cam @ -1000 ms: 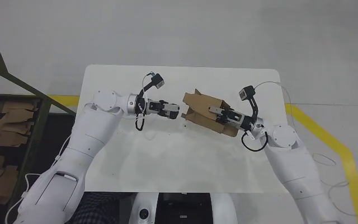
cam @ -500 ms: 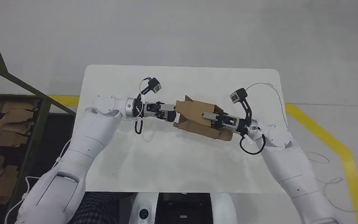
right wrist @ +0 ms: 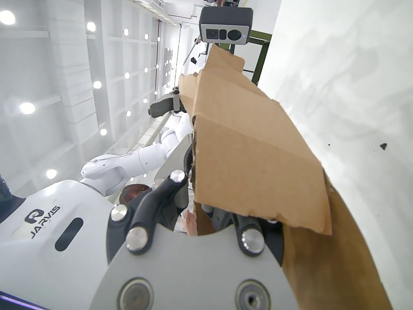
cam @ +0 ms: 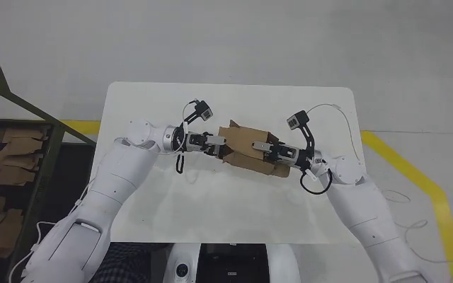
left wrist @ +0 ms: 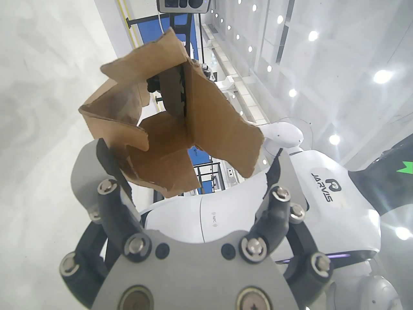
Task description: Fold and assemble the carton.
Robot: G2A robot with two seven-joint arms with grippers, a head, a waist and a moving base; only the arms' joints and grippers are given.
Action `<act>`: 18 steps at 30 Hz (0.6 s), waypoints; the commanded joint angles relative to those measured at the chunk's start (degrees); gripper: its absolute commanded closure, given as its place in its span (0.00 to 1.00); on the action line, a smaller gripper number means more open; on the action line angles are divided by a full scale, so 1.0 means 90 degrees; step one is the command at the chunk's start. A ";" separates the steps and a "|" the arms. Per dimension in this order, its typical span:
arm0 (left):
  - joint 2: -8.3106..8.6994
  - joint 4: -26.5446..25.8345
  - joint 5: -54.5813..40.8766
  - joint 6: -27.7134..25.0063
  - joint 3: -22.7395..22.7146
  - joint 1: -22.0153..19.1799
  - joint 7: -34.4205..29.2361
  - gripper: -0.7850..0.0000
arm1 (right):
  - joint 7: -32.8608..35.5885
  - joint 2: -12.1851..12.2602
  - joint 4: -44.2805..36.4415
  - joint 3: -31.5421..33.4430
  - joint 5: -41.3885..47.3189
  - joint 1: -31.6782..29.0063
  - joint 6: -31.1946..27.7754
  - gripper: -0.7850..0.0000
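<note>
A brown carton (cam: 244,145), partly folded with loose end flaps, hangs just above the middle of the white table (cam: 212,205). My right gripper (cam: 263,148) is shut on the carton's upper wall from the right side. In the right wrist view the carton (right wrist: 251,149) covers one finger of that gripper (right wrist: 196,175). My left gripper (cam: 218,145) is open at the carton's left end. In the left wrist view the carton (left wrist: 206,120) shows its open end, and a lower flap lies between the spread fingers of my left gripper (left wrist: 193,172), close to one pad (left wrist: 109,166).
A rack with flat cardboard pieces (cam: 15,159) stands on the floor left of the table. Bare table surface lies in front of and behind the carton. A yellow floor line (cam: 403,166) runs past the table's right side.
My right arm has carried the carton to the left and turned it flatter. The left gripper is still open at the carton's left end, and its flaps now sit between its fingers.
</note>
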 commanded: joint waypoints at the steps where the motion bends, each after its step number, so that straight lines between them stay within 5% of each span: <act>1: 0.0012 -0.0063 -0.0004 0.0013 -0.0017 0.0022 -0.0013 0.00 | 0.0013 -0.0007 0.0003 -0.0023 0.0005 0.0003 -0.0008 1.00; 18: 0.0025 -0.0168 -0.0069 0.0031 -0.0003 -0.0010 -0.0031 0.00 | 0.0300 -0.0048 0.0080 -0.0125 0.0243 0.0029 -0.0067 1.00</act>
